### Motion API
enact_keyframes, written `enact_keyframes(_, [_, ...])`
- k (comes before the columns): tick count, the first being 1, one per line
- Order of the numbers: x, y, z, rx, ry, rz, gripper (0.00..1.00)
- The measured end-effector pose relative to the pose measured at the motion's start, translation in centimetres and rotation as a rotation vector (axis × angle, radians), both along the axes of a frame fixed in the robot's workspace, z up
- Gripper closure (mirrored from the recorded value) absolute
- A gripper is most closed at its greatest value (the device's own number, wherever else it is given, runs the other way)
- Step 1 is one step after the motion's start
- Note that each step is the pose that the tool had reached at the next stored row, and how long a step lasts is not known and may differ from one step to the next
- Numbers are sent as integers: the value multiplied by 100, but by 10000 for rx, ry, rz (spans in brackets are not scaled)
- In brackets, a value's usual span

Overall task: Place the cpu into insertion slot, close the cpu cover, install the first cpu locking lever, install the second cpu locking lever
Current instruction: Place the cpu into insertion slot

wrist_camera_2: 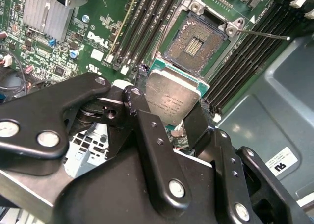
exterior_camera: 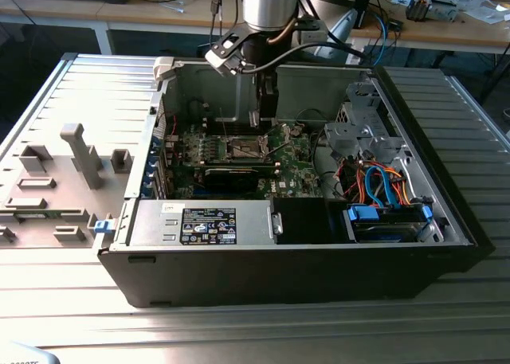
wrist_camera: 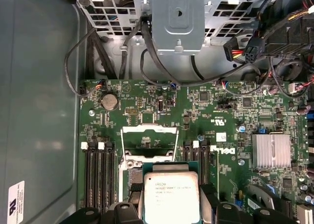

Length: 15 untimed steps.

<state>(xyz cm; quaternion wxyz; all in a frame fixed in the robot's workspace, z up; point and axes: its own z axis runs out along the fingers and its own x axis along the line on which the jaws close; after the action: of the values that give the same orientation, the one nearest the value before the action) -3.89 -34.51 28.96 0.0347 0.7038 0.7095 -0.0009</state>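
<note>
cpu: small square chip, silver-grey face out, with green edging along one side in the second wrist view. It is held off the board, not seated.
Gripper: closed on the cpu, one black finger on each of two opposite edges, as both wrist views show. In the exterior view it hangs inside the open computer case that lies on the tabletop.
Insertion slot: dark socket field exposed and unoccupied, set in the green circuit board between banks of memory slots.
Position of cpu to slot: just beside the slot, overlapping its near edge in the second wrist view. How high it stands above the board cannot be told.
cpu cover: silver frame swung up on edge at the far side of the socket, window cut-out visible.
Locking lever: thin metal rod standing free of the socket, judged unlatched.
Step in hand: first step, placing the cpu. Cover and levers are not yet dealt with.
What the placement calls for: judged to need the chip centred over the socket, square to its rim and level. A tilted or offset seat could damage the contacts.
</note>
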Motion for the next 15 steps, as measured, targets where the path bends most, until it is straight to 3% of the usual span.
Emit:
enact_keyframes(3, [-6, 3, -4, -2, 1, 0, 45])
enact_keyframes(5, [-7, 5, -64, -1, 0, 0, 45])
enact_keyframes(15, [-9, 5, -83, -2, 0, 0, 45])
